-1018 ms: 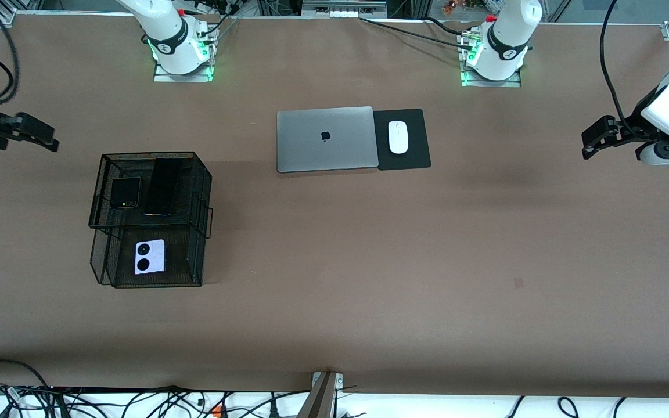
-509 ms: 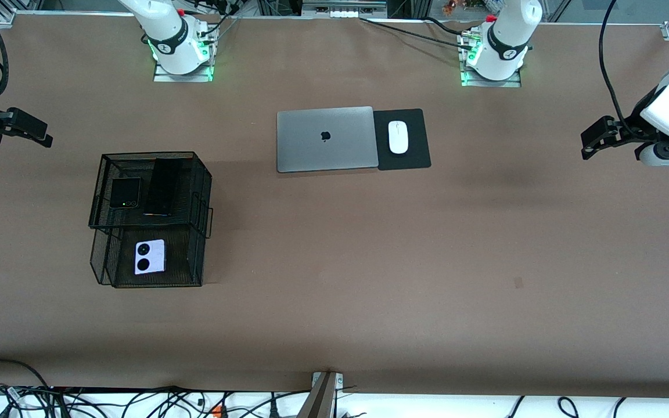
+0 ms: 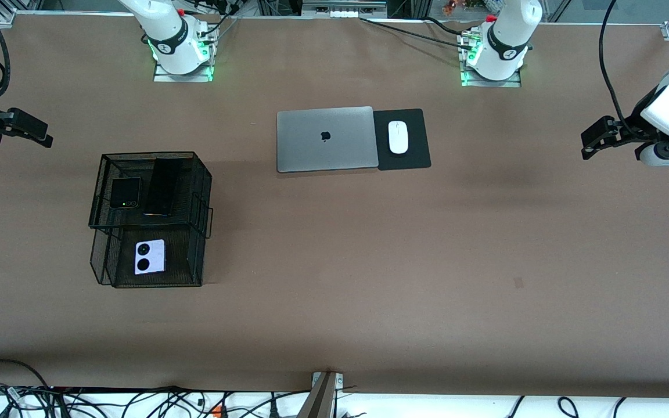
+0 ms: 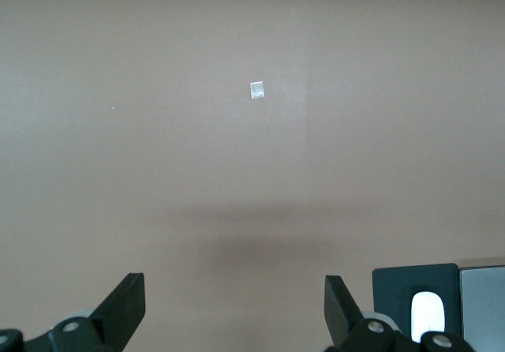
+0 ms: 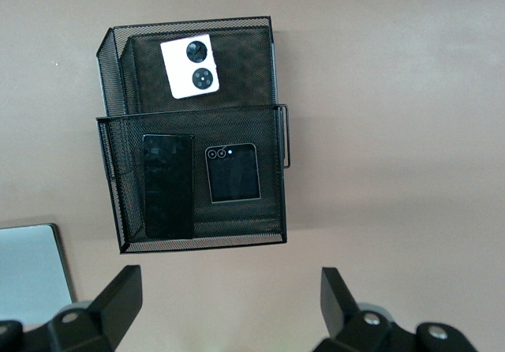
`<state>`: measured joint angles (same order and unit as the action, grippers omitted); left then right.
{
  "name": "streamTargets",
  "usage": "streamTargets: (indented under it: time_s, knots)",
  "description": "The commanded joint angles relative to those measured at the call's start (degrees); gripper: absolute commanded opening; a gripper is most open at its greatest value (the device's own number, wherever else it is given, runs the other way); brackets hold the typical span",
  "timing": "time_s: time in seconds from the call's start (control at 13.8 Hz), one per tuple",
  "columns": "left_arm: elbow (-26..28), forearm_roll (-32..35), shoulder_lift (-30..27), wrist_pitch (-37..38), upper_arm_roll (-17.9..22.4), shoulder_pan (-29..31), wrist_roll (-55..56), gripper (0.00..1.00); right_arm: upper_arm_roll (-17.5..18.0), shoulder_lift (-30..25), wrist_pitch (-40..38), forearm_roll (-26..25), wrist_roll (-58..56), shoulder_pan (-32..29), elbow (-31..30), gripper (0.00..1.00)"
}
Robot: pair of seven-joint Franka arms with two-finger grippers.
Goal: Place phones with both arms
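My wide-open, empty right gripper (image 5: pixel 225 308) sits way closer to the black wire-mesh two-tier rack (image 3: pixel 204 194) holding all three phones than my open, empty left gripper (image 3: pixel 589 142), which waits.

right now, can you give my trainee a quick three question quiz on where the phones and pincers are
1. True or false: the lilac-white flip phone lies on the rack's upper tier.
2. Which lies beside the black flip phone? A) white mouse B) slim black slab phone C) grey laptop
3. Fill in: the left pincer and right pincer, each over bare table at its own arm's end, are both ____ and hold nothing.

Key: 1 false, it lies in the lower tier, nearer the front camera. 2 B. 3 open.
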<state>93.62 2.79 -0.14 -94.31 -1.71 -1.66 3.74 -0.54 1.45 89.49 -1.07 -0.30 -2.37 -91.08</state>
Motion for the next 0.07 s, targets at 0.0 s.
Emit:
streamTargets:
  time_s: [0.0]
  knots:
    - [-2.2,0.5,1.1,1.5,-0.2,-0.1,0.6,1.0,1.2,-0.9,-0.2,-0.6,0.7,-1.2,-0.9,1.0]
